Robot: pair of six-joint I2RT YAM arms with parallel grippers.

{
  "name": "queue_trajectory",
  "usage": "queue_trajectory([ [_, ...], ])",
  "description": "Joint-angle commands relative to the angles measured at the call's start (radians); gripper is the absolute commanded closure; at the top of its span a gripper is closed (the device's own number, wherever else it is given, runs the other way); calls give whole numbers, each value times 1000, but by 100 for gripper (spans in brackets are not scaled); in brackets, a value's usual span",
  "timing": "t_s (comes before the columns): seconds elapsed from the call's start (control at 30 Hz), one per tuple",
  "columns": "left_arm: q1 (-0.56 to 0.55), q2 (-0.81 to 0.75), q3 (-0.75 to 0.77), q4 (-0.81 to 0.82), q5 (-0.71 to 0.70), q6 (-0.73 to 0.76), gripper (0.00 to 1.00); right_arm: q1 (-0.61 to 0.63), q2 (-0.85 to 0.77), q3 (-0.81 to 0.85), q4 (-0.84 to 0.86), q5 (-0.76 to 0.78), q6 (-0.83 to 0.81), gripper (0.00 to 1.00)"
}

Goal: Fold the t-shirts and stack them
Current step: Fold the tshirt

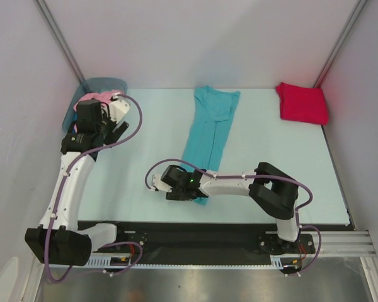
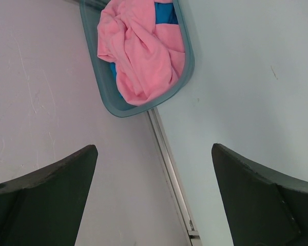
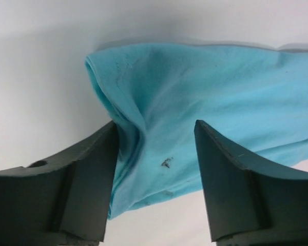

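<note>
Nothing I can actually read on any of my three feeds: no brand, number or label. The closest I get is a tiny dark mark (image 3: 167,163) on the turquoise t-shirt (image 3: 210,102) in the right wrist view. It's too small and smudgy to make out as letters.

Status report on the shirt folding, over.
Left gripper open, above pink shirt in tub. Right gripper open, straddling near end of turquoise shirt, not yet pinched. Red shirt folded, far right corner, out of the way.
</note>
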State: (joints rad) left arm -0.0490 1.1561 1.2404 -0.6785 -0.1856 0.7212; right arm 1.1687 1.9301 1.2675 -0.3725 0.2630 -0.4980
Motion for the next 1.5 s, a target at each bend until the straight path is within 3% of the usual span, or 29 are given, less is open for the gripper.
queue_trajectory([
  [0.0,8,7,45,16,-17,29,0,-9,9,-34,-57,-10,21,37],
  [0.17,9,30,68,23,-25,53,0,-12,9,9,-134,-57,33,39],
  [0.37,9,59,106,39,-32,93,0,-14,-32,58,-308,-175,32,36],
  [0.57,8,96,169,39,-23,70,0,-18,-52,32,-313,-171,27,37],
  [0.77,9,108,186,39,-25,70,0,-27,-39,4,-270,-177,30,44],
  [0.93,8,96,165,34,-9,18,0,-33,-17,-16,-230,-160,35,60],
  [1.0,8,79,134,30,14,-18,0,-35,-10,-19,-207,-139,38,75],
  [1.07,6,65,104,30,26,-35,0,-37,0,-19,-197,-125,38,78],
  [1.17,6,42,51,31,38,-58,0,-37,3,-13,-181,-102,38,100],
  [1.47,5,31,-1,14,102,-97,0,-38,-45,65,-219,-48,-2,100],
])
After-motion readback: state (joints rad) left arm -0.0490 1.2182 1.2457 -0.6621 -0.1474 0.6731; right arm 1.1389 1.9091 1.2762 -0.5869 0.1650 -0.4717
